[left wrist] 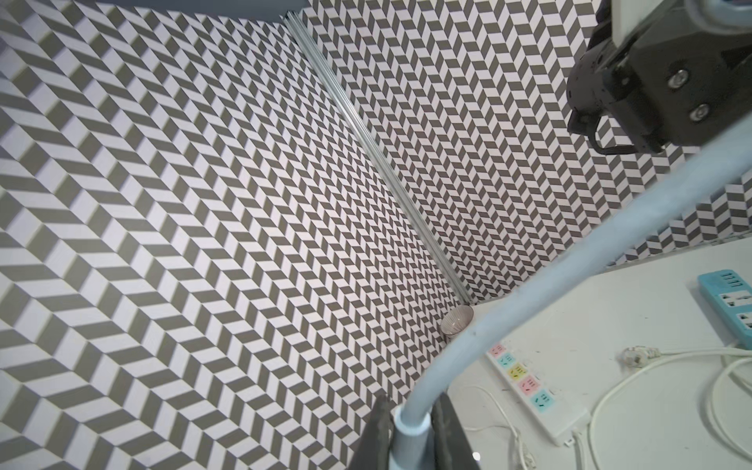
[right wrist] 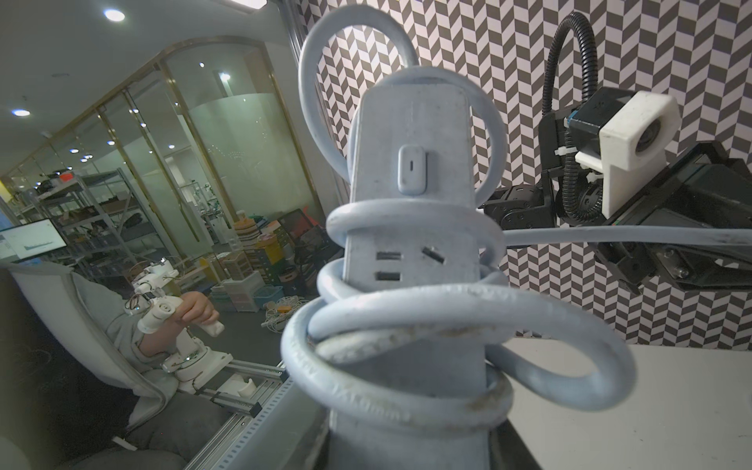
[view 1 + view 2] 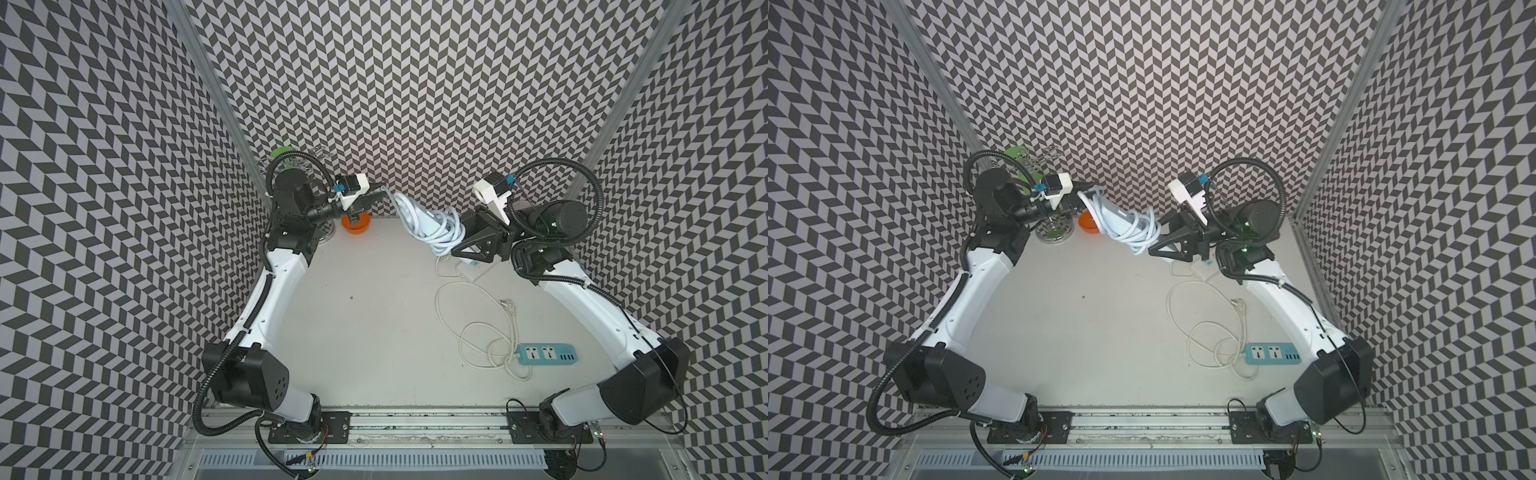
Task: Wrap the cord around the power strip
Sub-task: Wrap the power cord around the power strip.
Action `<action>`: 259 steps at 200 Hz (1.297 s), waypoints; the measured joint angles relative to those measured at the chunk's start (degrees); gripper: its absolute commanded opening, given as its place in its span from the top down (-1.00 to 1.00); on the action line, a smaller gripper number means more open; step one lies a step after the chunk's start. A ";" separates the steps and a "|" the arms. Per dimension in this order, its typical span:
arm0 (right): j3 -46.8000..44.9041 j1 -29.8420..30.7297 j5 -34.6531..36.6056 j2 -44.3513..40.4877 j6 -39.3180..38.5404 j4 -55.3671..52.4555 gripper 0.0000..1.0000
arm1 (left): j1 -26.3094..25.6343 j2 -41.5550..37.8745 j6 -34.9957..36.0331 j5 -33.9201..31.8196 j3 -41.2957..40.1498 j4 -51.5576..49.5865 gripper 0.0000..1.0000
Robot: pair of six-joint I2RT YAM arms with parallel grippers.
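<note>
The power strip [image 3: 417, 210] [image 3: 1111, 212] is a slim pale blue-grey bar held above the table's back, tilted. My right gripper [image 3: 460, 233] [image 3: 1158, 244] is shut on one end of it. In the right wrist view the power strip [image 2: 411, 130] rises from the right gripper [image 2: 411, 447], its switch and one socket facing the camera. Several turns of the thick pale cord [image 2: 407, 325] [image 3: 446, 235] [image 3: 1142, 236] circle the bar. One free length of cord [image 1: 529, 285] runs to my left gripper [image 1: 411, 411] [image 3: 384, 189] [image 3: 1082, 193], shut on its plug end.
A wide white strip with pastel sockets [image 1: 525, 382] [image 3: 473, 266] lies under the right gripper. A teal strip [image 3: 546, 354] [image 3: 1273, 353] and its thin cream cord [image 3: 478, 328] lie at the right. An orange bowl [image 3: 356, 224] and a glass rack [image 3: 291, 166] stand back left.
</note>
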 measured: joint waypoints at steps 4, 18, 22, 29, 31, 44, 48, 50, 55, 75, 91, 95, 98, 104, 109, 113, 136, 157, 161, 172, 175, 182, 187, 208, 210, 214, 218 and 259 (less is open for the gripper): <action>1.51 -0.11 -0.04 0.55 0.68 0.59 1.00 | 0.11 -0.15 0.11 0.02 0.28 -0.13 1.00; 8.33 -0.87 -0.28 3.13 3.17 2.34 1.00 | 0.35 -0.92 0.17 0.57 0.55 -0.55 1.00; 9.94 -1.14 -0.57 3.72 3.56 2.38 1.00 | 0.35 -1.11 0.17 0.72 0.52 -0.57 1.00; 13.20 -1.62 -1.14 4.90 4.31 2.78 1.00 | 0.33 -1.49 0.07 1.14 0.39 -0.50 1.00; 14.10 -1.73 -1.20 5.22 4.50 2.82 1.00 | 0.33 -1.57 -0.02 1.27 0.35 -0.50 1.00; 18.73 -2.56 -2.16 6.82 5.03 2.64 1.00 | 0.33 -2.51 -0.37 1.90 -0.55 -0.07 1.00; 19.71 -2.84 -2.58 7.19 4.96 2.45 1.00 | 0.33 -2.73 -0.50 1.95 -0.83 0.04 1.00; 20.24 -2.99 -2.75 7.34 4.90 2.40 1.00 | 0.33 -2.91 -0.55 2.01 -1.01 0.13 1.00; 21.31 -3.41 -3.17 7.65 4.70 2.14 1.00 | 0.33 -3.17 -0.66 2.10 -1.31 0.28 1.00; 25.03 -5.68 -3.91 8.41 2.54 -0.66 1.00 | 0.33 -3.65 -1.38 2.32 -1.97 0.96 1.00; 29.18 -8.26 -3.89 9.25 -1.20 -5.64 1.00 | 0.33 -3.65 -2.08 2.60 -2.05 1.64 1.00; 30.10 -8.87 -3.91 9.40 -2.14 -7.06 1.00 | 0.33 -3.65 -2.27 2.64 -2.05 1.86 1.00; 30.75 -9.31 -3.89 9.51 -3.02 -8.04 1.00 | 0.33 -3.65 -2.45 2.73 -2.05 2.08 1.00; 32.06 -10.29 -3.89 9.62 -4.63 -10.36 1.00 | 0.33 -3.67 -2.78 2.89 -2.08 2.45 1.00; 32.72 -10.99 -3.91 9.62 -5.64 -11.65 1.00 | 0.31 -3.72 -3.08 3.04 -2.10 2.80 1.00; 33.18 -11.58 -3.89 9.62 -6.58 -12.68 1.00 | 0.28 -3.78 -3.28 3.06 -2.16 3.06 1.00; 34.01 -14.14 -3.85 9.05 -11.58 -16.74 1.00 | -0.20 -4.15 -4.22 3.02 -2.47 3.69 1.00; 35.36 -16.50 -2.16 7.15 -24.06 -30.67 1.00 | -0.98 -4.11 -4.79 3.04 -2.58 3.72 1.00; 36.17 -16.92 -1.42 6.78 -26.88 -34.25 1.00 | -1.18 -4.11 -4.83 3.04 -2.58 3.76 1.00; 36.89 -17.75 -0.04 5.51 -32.02 -40.26 1.00 | -1.77 -4.11 -4.98 3.10 -2.58 4.11 1.00; 36.89 -17.94 0.31 5.07 -33.20 -41.59 1.00 | -1.92 -4.11 -5.01 3.10 -2.58 4.20 1.00; 36.87 -18.29 1.03 3.91 -35.78 -44.63 1.00 | -2.16 -4.13 -5.03 3.15 -2.58 4.39 1.00; 36.85 -18.47 1.81 3.02 -38.05 -46.95 1.00 | -2.34 -4.13 -5.05 3.15 -2.58 4.52 1.00; 36.54 -18.67 6.78 -1.20 -48.30 -58.29 1.00 | -2.56 -4.20 -5.03 3.08 -2.62 4.57 1.00; 36.37 -18.67 7.23 -1.68 -49.18 -59.34 1.00 | -2.56 -4.20 -5.03 3.08 -2.62 4.57 1.00; 35.87 -18.67 8.50 -2.89 -51.17 -61.18 1.00 | -2.56 -4.20 -5.03 3.08 -2.71 4.57 1.00; 35.19 -18.64 9.68 -4.13 -52.76 -62.86 1.00 | -2.56 -4.22 -5.03 3.08 -2.84 4.55 1.00; 28.22 -16.85 16.39 -16.09 -64.19 -70.27 1.00 | -3.98 -3.08 -4.98 4.98 -4.81 3.67 1.00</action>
